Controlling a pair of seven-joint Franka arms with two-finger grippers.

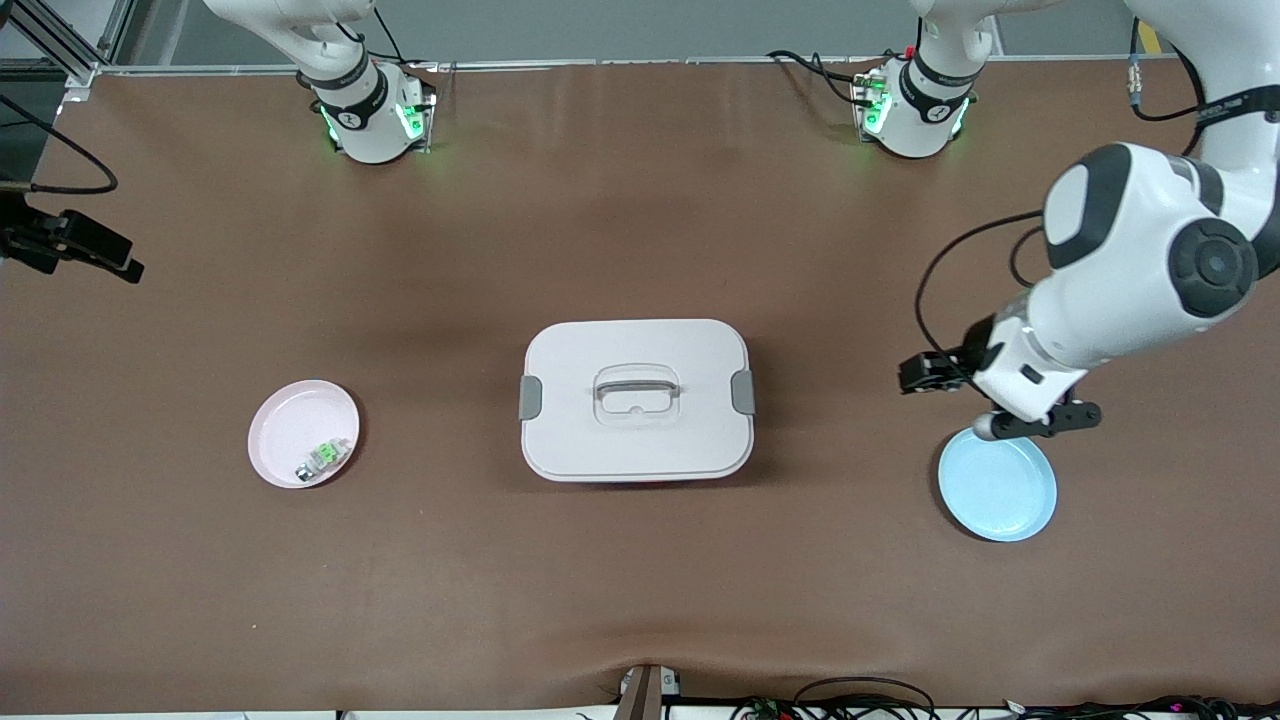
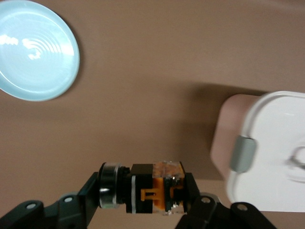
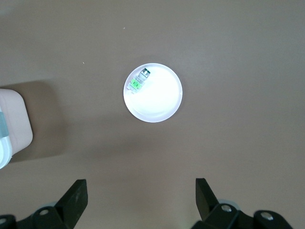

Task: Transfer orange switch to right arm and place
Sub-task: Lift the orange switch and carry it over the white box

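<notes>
brown tabletop (image 1: 640, 600), evenly lit

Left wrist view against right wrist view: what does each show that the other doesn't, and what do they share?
Only the left wrist view shows the orange switch clamped in the left end effector, and the blue plate. Only the right wrist view shows the pink plate holding the green-and-white component, under the open right end effector. Both show the brown table and part of the white lidded box.
</notes>
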